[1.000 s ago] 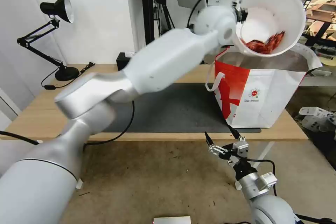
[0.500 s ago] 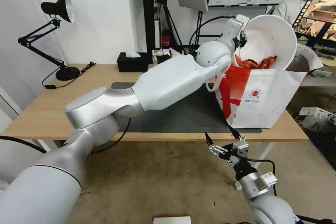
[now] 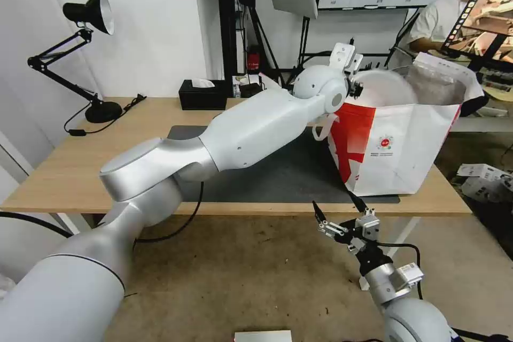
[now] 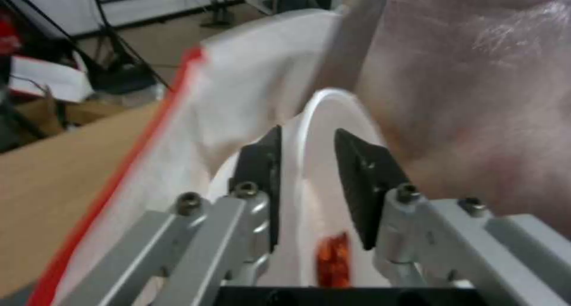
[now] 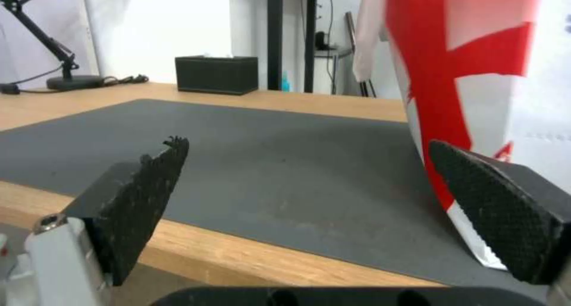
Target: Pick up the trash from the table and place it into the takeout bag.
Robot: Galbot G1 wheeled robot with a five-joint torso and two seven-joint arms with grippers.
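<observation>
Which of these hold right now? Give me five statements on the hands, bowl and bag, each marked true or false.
1. The left hand grips the white bowl by its rim. True.
2. The bowl sits on the grey mat. False: it is in the mouth of the takeout bag.
3. The right hand is open. True.
4. The right hand holds the bag's handle. False: it holds nothing, below the table edge.
5. The bag lies tipped over. False: it stands upright.
</observation>
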